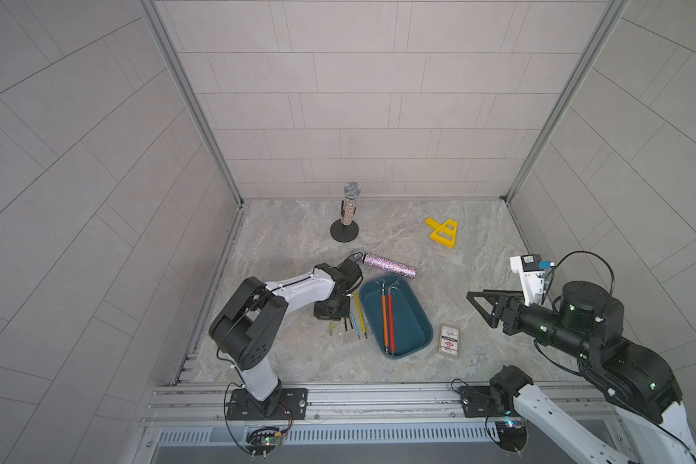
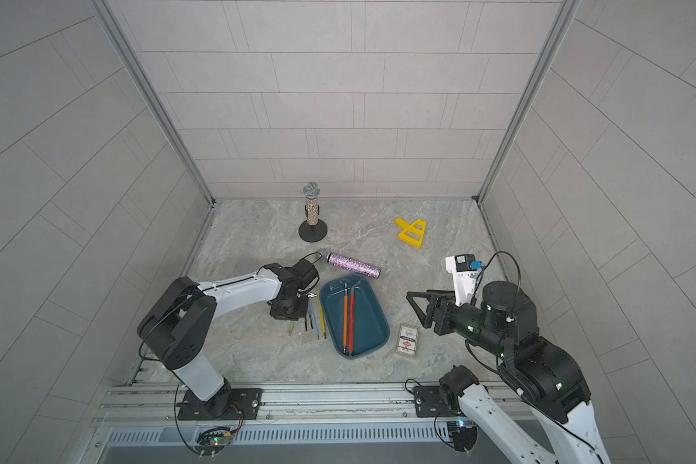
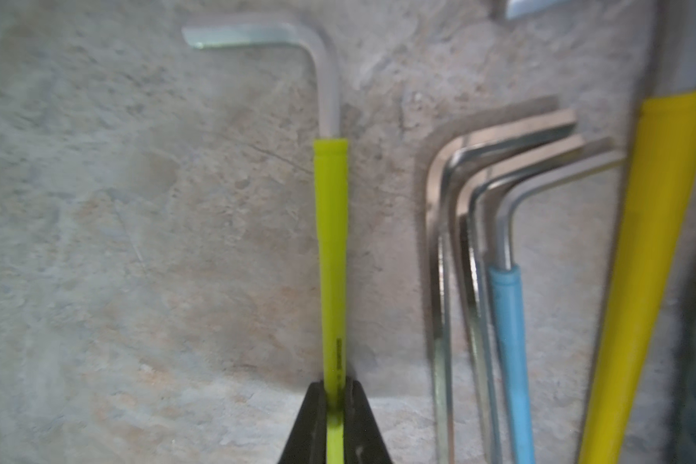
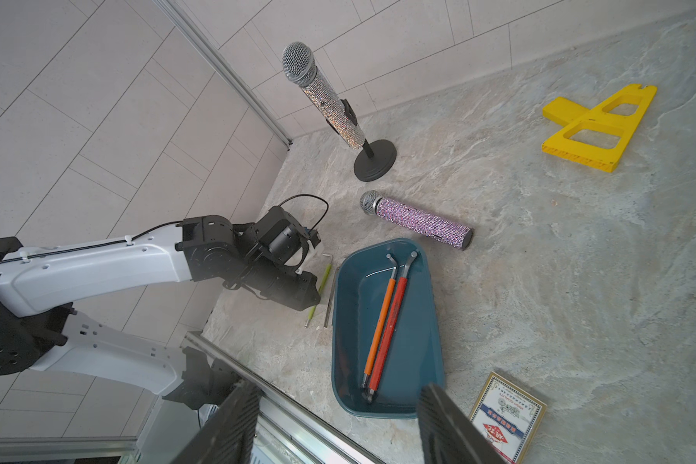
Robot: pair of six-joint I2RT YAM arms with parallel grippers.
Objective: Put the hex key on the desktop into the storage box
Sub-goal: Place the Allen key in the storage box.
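The left pincer [image 3: 334,422] is closed narrow on the lime-green hex key [image 3: 330,241], gripping its sleeve, likely so it lifts level off the tabletop [image 3: 137,241] (other keys [image 3: 503,321] lie just beside). The storage box [image 1: 410,321] sits near, a short carry; the right pincer [image 4: 338,386] hangs wide, empty.

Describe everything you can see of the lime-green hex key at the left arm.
The lime-green hex key is an L-shaped rod of dull silver metal, its long arm in a smooth lime-green sleeve with small dark print, its bare short arm bent at a right angle. The left end effector is shut on the sleeve, black fingers pressing both sides. It seems to lie flat on the marbled desktop, apart from the other hex keys beside it.
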